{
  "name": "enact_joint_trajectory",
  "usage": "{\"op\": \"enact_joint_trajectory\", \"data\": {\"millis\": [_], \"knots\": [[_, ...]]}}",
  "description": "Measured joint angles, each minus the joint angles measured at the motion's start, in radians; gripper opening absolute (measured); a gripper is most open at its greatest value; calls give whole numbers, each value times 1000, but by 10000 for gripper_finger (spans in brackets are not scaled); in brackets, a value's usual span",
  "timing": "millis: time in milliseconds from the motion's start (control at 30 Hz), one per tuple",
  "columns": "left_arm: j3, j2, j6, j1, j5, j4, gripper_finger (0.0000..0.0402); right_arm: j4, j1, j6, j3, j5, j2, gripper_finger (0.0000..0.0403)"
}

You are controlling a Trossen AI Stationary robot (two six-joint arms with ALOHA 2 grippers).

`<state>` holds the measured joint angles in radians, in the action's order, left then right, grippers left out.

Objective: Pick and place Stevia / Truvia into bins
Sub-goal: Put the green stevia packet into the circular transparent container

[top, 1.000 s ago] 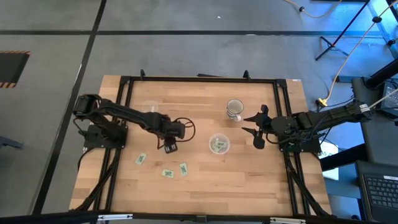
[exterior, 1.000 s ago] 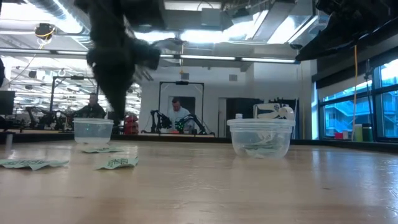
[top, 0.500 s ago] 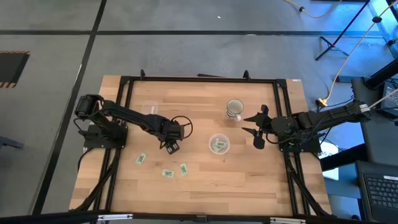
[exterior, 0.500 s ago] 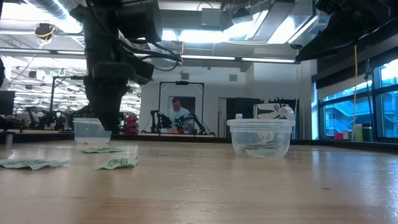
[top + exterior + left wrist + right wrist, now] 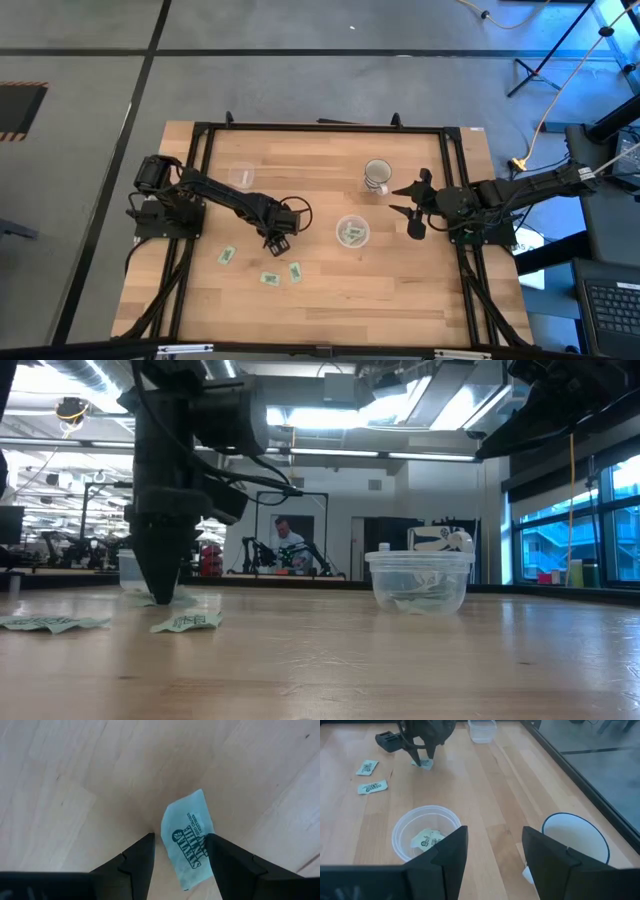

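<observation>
Pale green and white Truvia sachets lie flat on the wooden table: one (image 5: 189, 840) sits between the fingers of my open left gripper (image 5: 281, 241), which points straight down with its tips at the tabletop (image 5: 163, 598). Three more sachets (image 5: 227, 256) (image 5: 269, 278) (image 5: 295, 271) lie nearer the near edge. A clear plastic cup (image 5: 352, 231) near the table's middle holds sachets (image 5: 427, 840). A second clear cup (image 5: 243, 176) stands farther back. My right gripper (image 5: 408, 210) waits open, to the right of the middle cup. My left gripper comes at the sachet from above, pointing down, one finger (image 5: 142, 857) on each side of it. The sachet's long edge (image 5: 206, 832) lies right beside the other finger (image 5: 225, 860). Whether either finger touches it, I cannot tell. The sachet lies flat on the table.
A white mug (image 5: 377, 176) stands behind the middle cup, close to my right gripper. Black frame rails (image 5: 200, 150) run along the table's left, right and far sides. Bare wood lies along the near edge. People and equipment show in the room beyond (image 5: 287, 545).
My left gripper has come down from above the table until its tips reach the tabletop, shifting slightly toward the near edge, over one sachet. The sachets, the cups and the right arm have stayed where they were.
</observation>
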<state>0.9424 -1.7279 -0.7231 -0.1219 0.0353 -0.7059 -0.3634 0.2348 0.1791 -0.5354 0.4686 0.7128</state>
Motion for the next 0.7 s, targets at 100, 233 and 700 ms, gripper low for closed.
{"op": "enact_joint_trajectory", "data": {"millis": [100,233,700], "knots": [[0,-5,-18,0,-1,2,175,0,0,1,0,0,0,192],[-1,-6,-23,0,-4,5,166,0,0,2,0,0,0,192],[5,-1,25,0,-11,-9,112,0,0,0,0,0,0,192]]}}
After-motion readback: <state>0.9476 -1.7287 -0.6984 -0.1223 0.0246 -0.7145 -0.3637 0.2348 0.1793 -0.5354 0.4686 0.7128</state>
